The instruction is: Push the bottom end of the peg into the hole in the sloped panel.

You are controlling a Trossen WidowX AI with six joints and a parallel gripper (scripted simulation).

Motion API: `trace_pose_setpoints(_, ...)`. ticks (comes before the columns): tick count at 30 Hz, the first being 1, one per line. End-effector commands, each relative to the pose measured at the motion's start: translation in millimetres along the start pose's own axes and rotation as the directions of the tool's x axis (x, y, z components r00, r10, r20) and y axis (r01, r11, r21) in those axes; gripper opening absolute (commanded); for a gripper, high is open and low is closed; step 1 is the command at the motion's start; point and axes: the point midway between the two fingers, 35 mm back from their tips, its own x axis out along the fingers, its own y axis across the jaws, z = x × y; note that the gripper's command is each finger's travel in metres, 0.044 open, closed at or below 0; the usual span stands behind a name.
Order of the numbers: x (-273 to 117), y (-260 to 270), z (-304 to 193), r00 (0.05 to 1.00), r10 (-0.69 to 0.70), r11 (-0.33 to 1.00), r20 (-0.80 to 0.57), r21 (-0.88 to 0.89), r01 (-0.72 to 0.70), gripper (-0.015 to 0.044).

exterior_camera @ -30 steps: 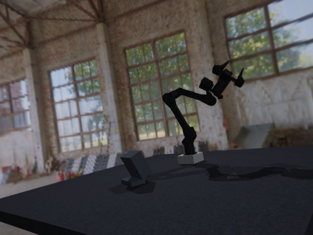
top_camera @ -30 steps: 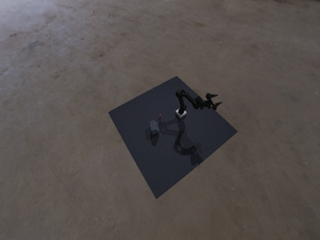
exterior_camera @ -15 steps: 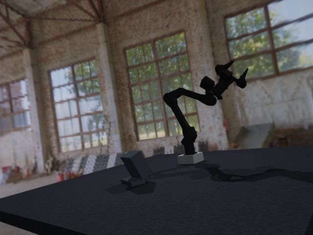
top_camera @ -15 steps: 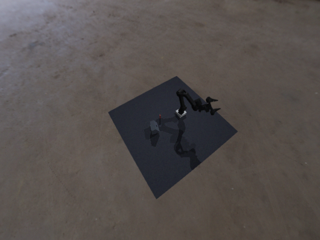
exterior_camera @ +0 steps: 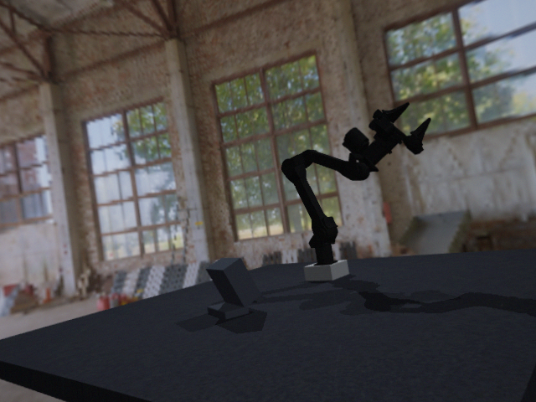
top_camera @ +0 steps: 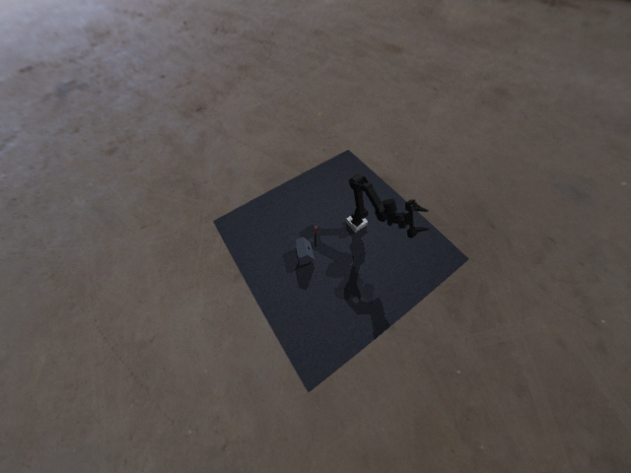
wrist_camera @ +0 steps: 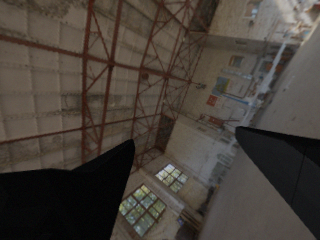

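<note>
The peg (top_camera: 315,236) stands upright on the table, with a red top part and a dark lower part, close beside the sloped panel. It cannot be seen in the exterior view or in the wrist view. The grey sloped panel (top_camera: 304,249) (exterior_camera: 234,283) stands on a small base; a small dark hole (top_camera: 309,247) shows in its face in the top view. The hole's shape is too small to tell. My gripper (top_camera: 428,219) (exterior_camera: 419,110) (wrist_camera: 183,138) is wide open and empty, raised high and pointing up and away from the peg and panel.
The dark table (top_camera: 275,203) (exterior_camera: 130,354) carries the arm's white base (top_camera: 356,223) (exterior_camera: 327,270), a short way from the peg and panel. The arm's shadow falls across the table. The wrist view shows only the hall's roof, walls and floor between the fingers.
</note>
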Motion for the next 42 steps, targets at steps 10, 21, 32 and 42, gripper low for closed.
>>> trace_pose_setpoints(10,-11.4,-52.1,50.4,0.971,-0.212,0.952,0.111,-0.200,0.231,0.0440)
trace_pose_setpoints(21,-35.3,-91.0,98.2,0.893,-0.387,0.827,0.231,-0.341,0.447,0.0440)
trace_pose_setpoints(32,-68.6,-123.5,144.9,0.778,-0.530,0.644,0.336,-0.438,0.627,0.0440)
trace_pose_setpoints(42,-109.1,-147.1,184.7,0.640,-0.642,0.440,0.421,-0.481,0.758,0.0440)
